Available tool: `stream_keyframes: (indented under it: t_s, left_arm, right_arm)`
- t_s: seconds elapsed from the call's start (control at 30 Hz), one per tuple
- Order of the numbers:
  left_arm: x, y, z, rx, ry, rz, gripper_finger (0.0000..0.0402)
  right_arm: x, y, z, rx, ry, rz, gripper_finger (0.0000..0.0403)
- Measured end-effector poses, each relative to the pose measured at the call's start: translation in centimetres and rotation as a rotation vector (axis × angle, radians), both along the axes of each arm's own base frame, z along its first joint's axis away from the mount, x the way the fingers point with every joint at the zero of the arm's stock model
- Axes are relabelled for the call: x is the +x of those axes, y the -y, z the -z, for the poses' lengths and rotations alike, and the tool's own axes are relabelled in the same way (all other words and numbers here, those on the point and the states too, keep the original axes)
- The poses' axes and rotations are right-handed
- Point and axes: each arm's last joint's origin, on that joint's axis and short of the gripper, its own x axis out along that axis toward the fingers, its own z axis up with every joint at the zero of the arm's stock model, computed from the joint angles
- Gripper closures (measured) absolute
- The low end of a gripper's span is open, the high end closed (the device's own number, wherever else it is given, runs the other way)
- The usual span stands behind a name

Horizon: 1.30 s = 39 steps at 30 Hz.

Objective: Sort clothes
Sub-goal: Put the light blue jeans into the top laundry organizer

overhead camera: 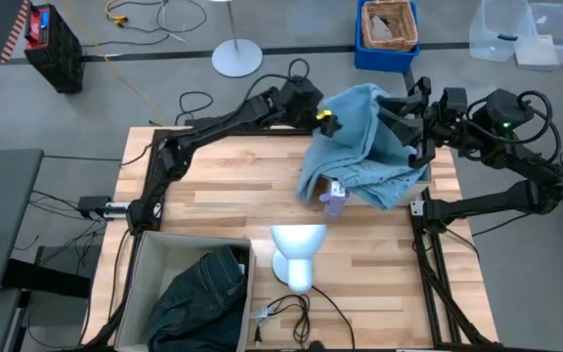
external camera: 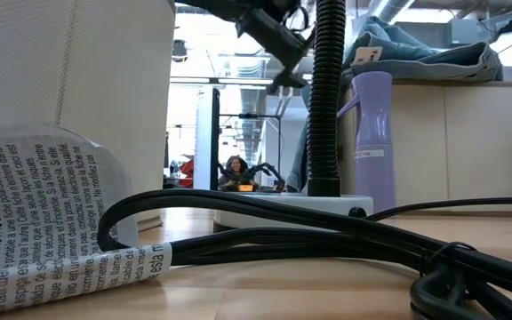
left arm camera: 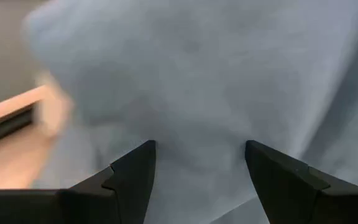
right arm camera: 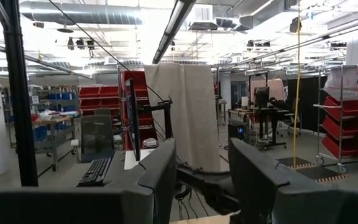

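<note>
A pale blue garment (overhead camera: 365,147) lies heaped at the table's far right, and its cloth (left arm camera: 216,74) fills the left wrist view. My left gripper (overhead camera: 325,121) (left arm camera: 201,146) is open at the heap's upper left side, fingers spread toward the cloth. Dark jeans (overhead camera: 201,298) lie in a grey bin (overhead camera: 140,269) at the near left. My right gripper (overhead camera: 404,112) (right arm camera: 201,149) is held up behind the heap's right side, open, with nothing between its fingers, facing the room. In the low view the garment (external camera: 416,49) sits high on a pale block. My left gripper stands with open fingers (left arm camera: 135,168) against the upper left side of the pale blue garment (left arm camera: 197,124), slanting down from the table's left. I cannot tell whether the fingers touch the cloth. Nothing is pinched between them.
A white lamp (overhead camera: 296,252) stands near the table's middle front. A small lilac spray bottle (overhead camera: 332,203) (external camera: 370,133) stands at the heap's near edge. Cables (overhead camera: 296,308) lie at the front edge. A blue bin (overhead camera: 387,34) stands on the floor beyond the table.
</note>
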Motion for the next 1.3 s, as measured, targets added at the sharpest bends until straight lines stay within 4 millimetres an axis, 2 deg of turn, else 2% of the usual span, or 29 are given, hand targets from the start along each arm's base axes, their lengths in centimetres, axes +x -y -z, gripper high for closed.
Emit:
stream_keyframes:
  t_s: [0.17, 0.33, 0.43, 0.53, 0.63, 0.83, 1.0, 1.13, 1.3]
  left_arm:
    - [2.1, 1.0, -0.5, 0.025, 0.182, 0.096, 0.0164]
    - [4.1, 2.0, -0.2, 0.042, 0.349, 0.22, 0.0191]
    - [4.6, 2.6, -0.5, 0.05, 0.413, 0.295, 0.0199]
    - [4.6, 2.7, -0.6, 0.07, 0.419, 0.286, 0.0195]
    - [3.8, 2.4, -1.9, 0.093, 0.434, 0.272, 0.0185]
    - [-0.3, 1.6, -6.4, 0.222, 0.407, 0.216, 0.0182]
    - [-2.1, 2.2, -8.6, 0.247, 0.415, 0.232, 0.0185]
    - [-1.7, 2.9, -8.3, 0.246, 0.398, 0.269, 0.0177]
    - [1.3, 3.8, -5.3, 0.21, 0.384, 0.3, 0.0134]
  right_arm:
    - [0.0, 0.0, 0.0, 0.003, 0.001, -0.001, 0.0241]
    - [0.0, 0.0, 0.0, 0.002, 0.001, -0.001, 0.0241]
    - [0.0, 0.0, 0.0, 0.002, 0.001, -0.001, 0.0241]
    - [0.0, 0.0, 0.0, 0.002, 0.0, -0.001, 0.0241]
    - [0.0, 0.0, 0.0, 0.002, 0.0, -0.001, 0.0241]
    - [0.0, 0.0, 0.0, 0.002, 0.0, -0.001, 0.0241]
    - [0.0, 0.0, 0.0, -0.001, 0.0, 0.0, 0.0241]
    - [0.0, 0.0, 0.0, -0.006, -0.001, 0.002, 0.0241]
    - [0.0, 0.0, 0.0, -0.009, 0.0, 0.003, 0.0241]
